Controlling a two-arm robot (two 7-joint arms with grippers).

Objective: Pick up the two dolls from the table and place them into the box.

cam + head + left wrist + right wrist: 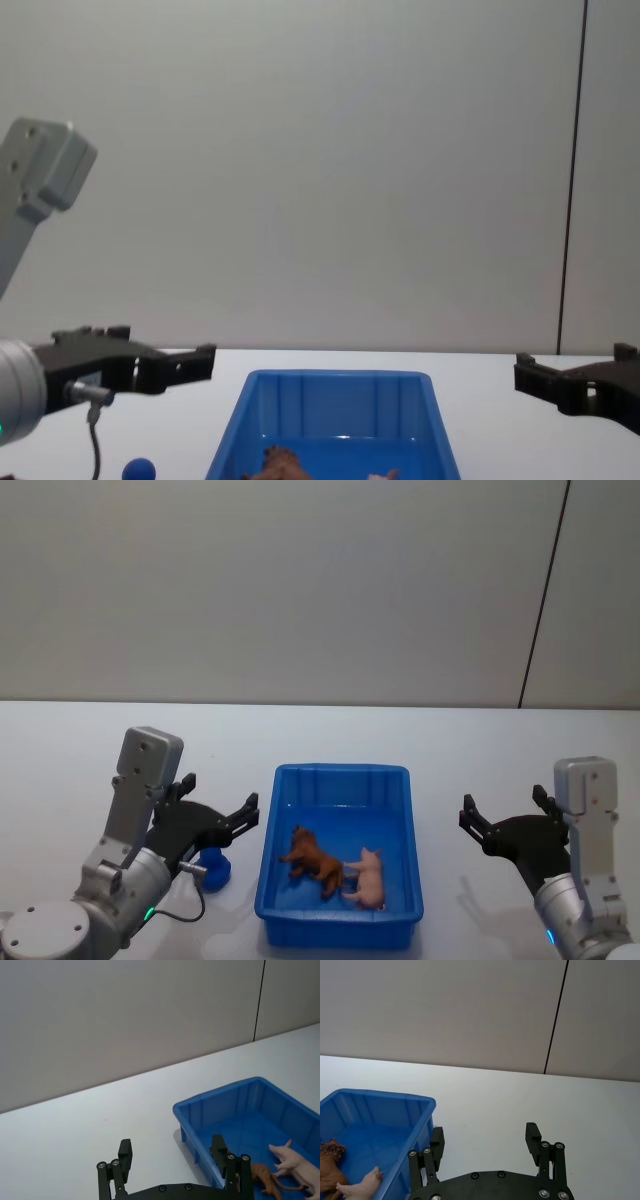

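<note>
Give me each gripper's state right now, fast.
Left gripper: open, empty, left of the box.
Right gripper: open, empty, right of the box.

Even light, perhaps from overhead, throws faint shadows on the table (450, 742).

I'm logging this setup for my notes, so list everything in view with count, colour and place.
bright blue rectangular plastic box: one, blue, mid-table.
shaggy reddish-brown toy animal: one, reddish-brown, in the box.
pale pink toy pig: one, pink, in the box alongside.
small blue ball: one, blue, on table left of box.
flat white table: one, white, under everything.
left gripper: one, black, open, left of box.
right gripper: one, black, open, right of box.
</note>
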